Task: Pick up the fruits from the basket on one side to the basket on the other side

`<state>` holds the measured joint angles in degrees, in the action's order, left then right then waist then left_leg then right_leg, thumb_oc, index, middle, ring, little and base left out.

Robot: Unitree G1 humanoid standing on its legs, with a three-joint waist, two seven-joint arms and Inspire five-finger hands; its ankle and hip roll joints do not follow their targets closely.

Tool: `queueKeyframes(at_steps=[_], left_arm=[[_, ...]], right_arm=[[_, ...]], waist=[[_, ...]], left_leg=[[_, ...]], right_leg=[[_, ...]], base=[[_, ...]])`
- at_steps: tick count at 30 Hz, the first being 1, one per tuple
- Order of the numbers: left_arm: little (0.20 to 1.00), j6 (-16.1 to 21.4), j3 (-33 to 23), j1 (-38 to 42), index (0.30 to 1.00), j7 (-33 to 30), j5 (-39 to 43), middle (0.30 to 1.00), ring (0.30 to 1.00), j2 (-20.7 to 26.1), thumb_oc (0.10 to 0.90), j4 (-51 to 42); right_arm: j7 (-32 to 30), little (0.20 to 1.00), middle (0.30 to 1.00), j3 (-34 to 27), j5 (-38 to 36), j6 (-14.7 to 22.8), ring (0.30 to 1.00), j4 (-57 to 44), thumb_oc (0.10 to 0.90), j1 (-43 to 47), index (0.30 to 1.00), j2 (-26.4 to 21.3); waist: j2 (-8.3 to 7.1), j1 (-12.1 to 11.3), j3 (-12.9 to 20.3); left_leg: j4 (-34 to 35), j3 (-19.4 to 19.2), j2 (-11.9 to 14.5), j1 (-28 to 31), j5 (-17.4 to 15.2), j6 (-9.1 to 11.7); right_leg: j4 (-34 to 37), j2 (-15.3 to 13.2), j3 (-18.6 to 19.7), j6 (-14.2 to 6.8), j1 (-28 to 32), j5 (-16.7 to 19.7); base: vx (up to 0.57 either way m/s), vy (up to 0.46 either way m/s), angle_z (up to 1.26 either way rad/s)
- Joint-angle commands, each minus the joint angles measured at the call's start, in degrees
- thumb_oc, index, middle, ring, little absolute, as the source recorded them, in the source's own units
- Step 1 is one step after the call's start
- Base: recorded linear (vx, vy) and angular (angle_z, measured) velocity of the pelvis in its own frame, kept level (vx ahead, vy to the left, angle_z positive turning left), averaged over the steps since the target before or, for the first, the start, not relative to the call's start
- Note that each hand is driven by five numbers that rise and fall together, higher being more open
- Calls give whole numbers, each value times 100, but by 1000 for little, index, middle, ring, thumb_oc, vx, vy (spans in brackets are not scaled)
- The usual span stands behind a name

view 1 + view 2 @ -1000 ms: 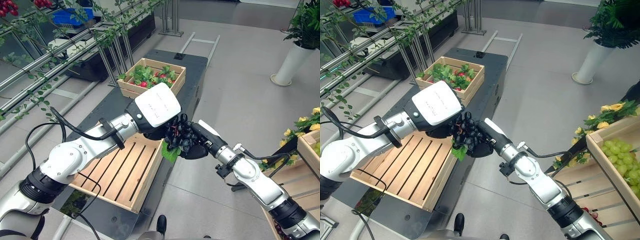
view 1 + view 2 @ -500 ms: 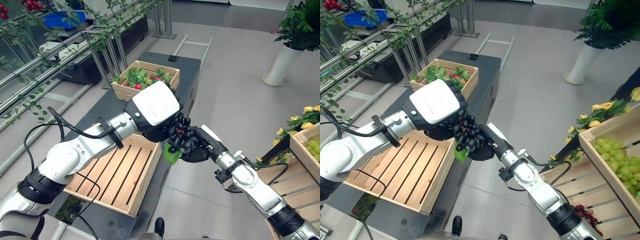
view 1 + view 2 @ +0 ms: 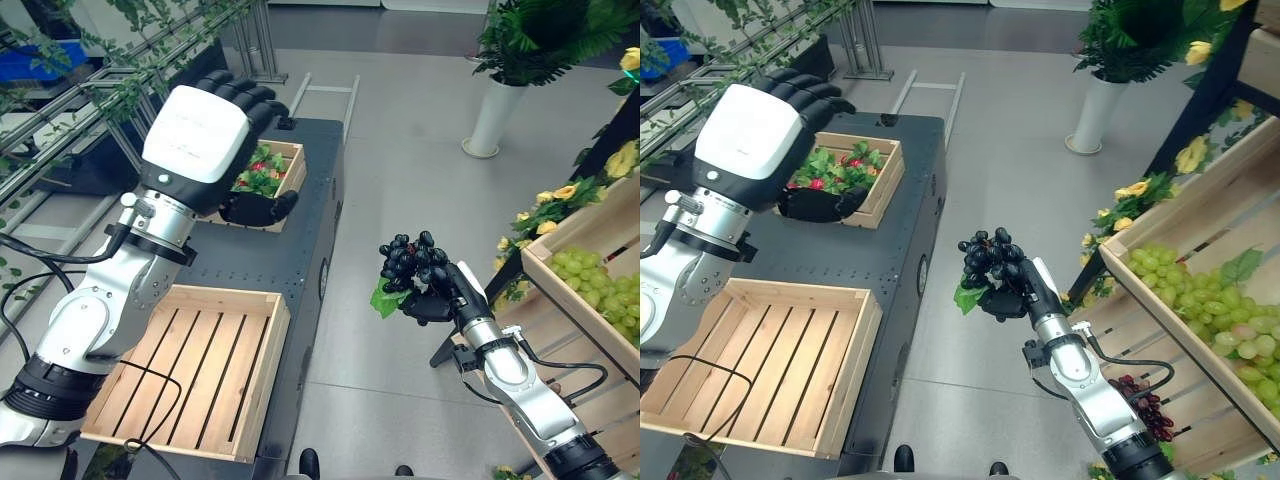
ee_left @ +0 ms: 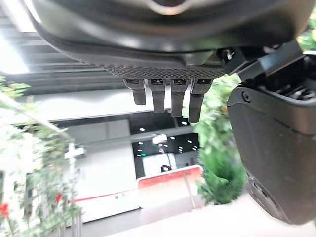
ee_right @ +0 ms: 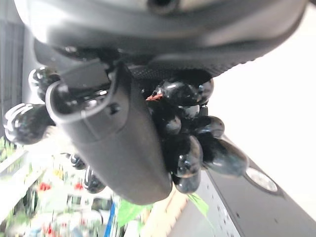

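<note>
The right hand is curled around a bunch of dark grapes with a green leaf hanging below, held up over the floor between the dark surface on the left and the crate of green grapes on the right. The left hand is raised above the surface with its fingers spread and nothing in it. An empty wooden crate sits near on the surface, and a crate of leafy red fruit sits farther back.
</note>
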<state>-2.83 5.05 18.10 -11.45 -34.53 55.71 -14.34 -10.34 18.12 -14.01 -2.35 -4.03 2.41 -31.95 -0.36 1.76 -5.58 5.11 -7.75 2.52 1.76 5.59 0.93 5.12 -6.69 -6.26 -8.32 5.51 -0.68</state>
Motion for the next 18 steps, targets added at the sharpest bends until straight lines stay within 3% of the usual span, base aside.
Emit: queueKeyframes(at_steps=[1,2,4,7,13,16,17,18], left_arm=[[900,134,-526,409,900,-972,1100,900,900,-388,800,555],[900,448,-608,243,900,-1129,1767,900,900,-789,800,556],[900,685,-618,72,900,-1299,1555,900,900,-1197,800,579],[900,1068,-555,-78,900,-1456,2133,900,900,-1518,800,585],[900,1716,-467,-473,900,-1121,3643,900,900,-2261,800,467],[900,2064,-198,-462,900,-1030,4253,900,900,-2542,800,410],[900,2350,72,-144,900,-1126,4553,900,900,-2632,800,543],[900,2394,112,-71,900,-1107,4630,900,900,-2643,800,583]], right_arm=[[-434,300,300,-494,-69,773,300,-437,400,410,300,88],[-432,300,300,-524,-48,792,300,-427,400,364,300,178],[-437,300,300,-518,-160,819,300,-386,400,331,300,299],[-485,300,300,-516,-183,906,300,-302,400,240,300,435],[-439,300,300,-572,70,1100,300,-1,400,-26,300,708],[-509,300,300,-581,49,1369,300,201,400,119,300,648],[-576,300,300,-556,-84,1671,300,433,400,491,300,559],[-592,300,300,-557,-114,1697,300,474,400,563,300,550]], waist=[[31,6,621],[27,29,604],[31,71,587],[25,128,555],[2,241,425],[-30,231,61],[-73,266,-361],[-72,271,-411]], left_leg=[[-11,83,-18,317,-676,67],[-11,69,-14,313,-679,57],[-11,38,-12,317,-691,57],[-11,-26,1,309,-695,54],[-11,-258,13,333,-686,43],[-669,-343,23,-138,-783,69],[-1183,-339,38,-606,-874,75],[-1273,-329,46,-693,-903,74]], right_leg=[[-12,155,-186,103,-232,289],[-12,166,-151,111,-251,296],[-12,182,-90,112,-278,302],[-12,206,-15,125,-317,317],[-57,321,32,169,-405,293],[-651,463,64,298,-781,47],[-1051,526,50,393,-1161,-45],[-1124,531,44,406,-1233,-70]], base=[[-9,6,-25],[-5,3,-17],[-8,7,-23],[-7,-2,-23],[-15,-23,-17],[-270,-72,-28],[-445,-70,-40],[-557,-68,-40]])
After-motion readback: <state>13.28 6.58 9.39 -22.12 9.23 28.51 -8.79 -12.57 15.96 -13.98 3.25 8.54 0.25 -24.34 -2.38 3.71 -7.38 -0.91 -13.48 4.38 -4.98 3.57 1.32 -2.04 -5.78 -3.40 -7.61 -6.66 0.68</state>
